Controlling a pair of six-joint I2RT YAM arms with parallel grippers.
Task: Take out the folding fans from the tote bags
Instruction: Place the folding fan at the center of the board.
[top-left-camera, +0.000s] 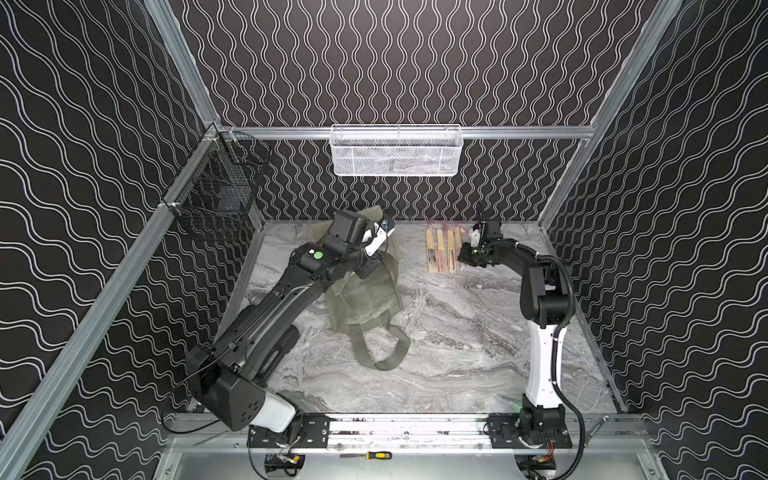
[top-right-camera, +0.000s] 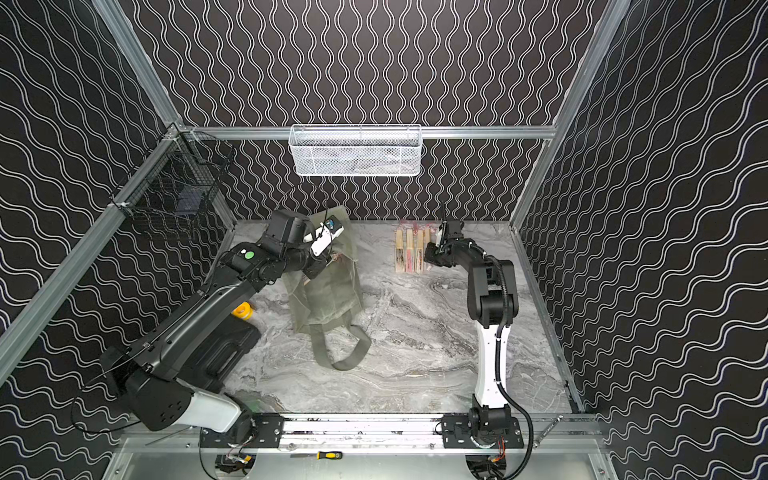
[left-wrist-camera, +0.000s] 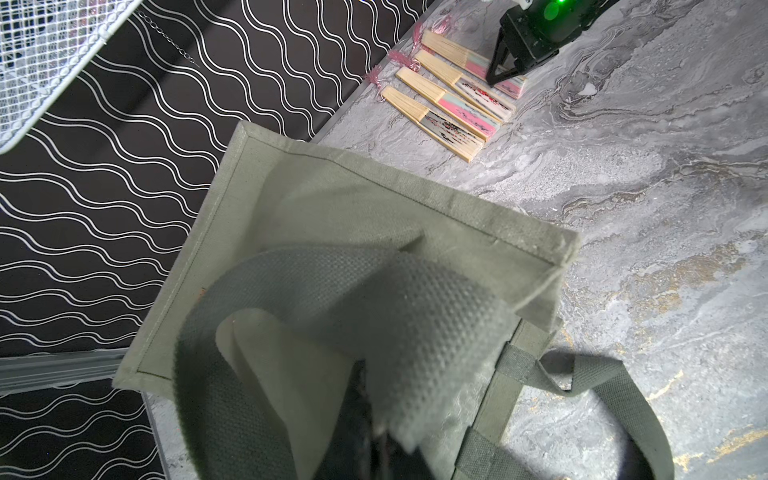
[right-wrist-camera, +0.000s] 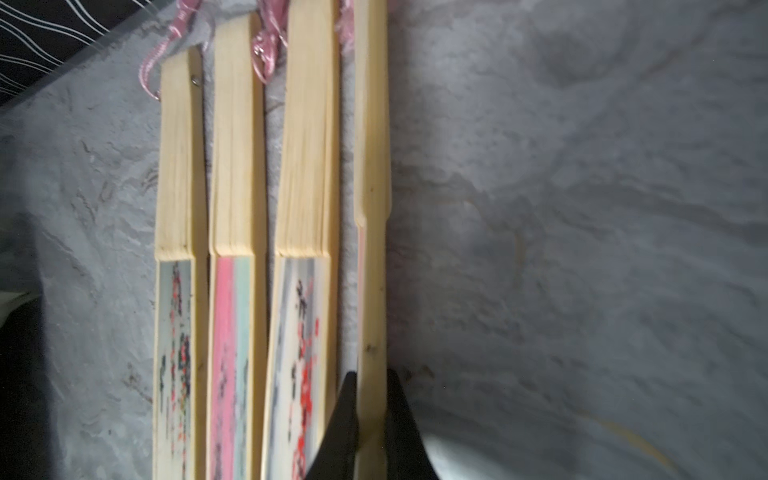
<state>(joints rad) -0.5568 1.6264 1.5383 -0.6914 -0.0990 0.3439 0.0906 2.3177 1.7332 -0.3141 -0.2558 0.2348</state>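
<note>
**Item 1: folding fans (top-left-camera: 442, 251), four, closed.** They lie side by side on the marble table (top-left-camera: 457, 353), right of the bag and near the back wall (top-left-camera: 498, 187). Their long axes are parallel and run front to back. The pink tassels (right-wrist-camera: 266, 54) point toward the back wall, and the painted ends point toward my base.

**Item 2: outermost fan (right-wrist-camera: 371, 249), rightmost of the row.** It is turned on edge, just beside its neighbour. My right gripper (right-wrist-camera: 371, 386) is clamped across its painted end, one finger on each side. I cannot tell whether it rests on the table.

**Item 3: tote bag (top-left-camera: 365, 299), grey-green, left of the fans.** Its long axis runs roughly front to back. The far end is raised toward the back wall, and a strap handle (top-left-camera: 390, 365) loops on the table at the front. My left gripper (left-wrist-camera: 386, 440) is closed on the bag's other strap handle, holding it up.
</note>
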